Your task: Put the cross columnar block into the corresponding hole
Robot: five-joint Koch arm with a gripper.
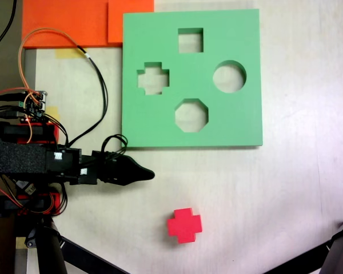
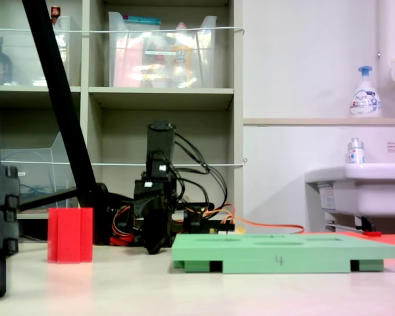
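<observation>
"4" on green board (image 2: 276,261) edge

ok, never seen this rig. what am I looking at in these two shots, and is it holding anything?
It is one small robot arm. Its black end effector lies low over the table and appears closed; it holds nothing.

The first exterior view looks straight down. The second exterior view looks from table height, with shelves and a sink behind.

On the pale table lies a flat green foam board with four cutouts: square, round, octagonal and a plus-shaped hole. The red cross-shaped block stands loose, apart from the board and the arm; in the second exterior view it is at the left. Orange sheets lie at the first exterior view's top left.
</observation>
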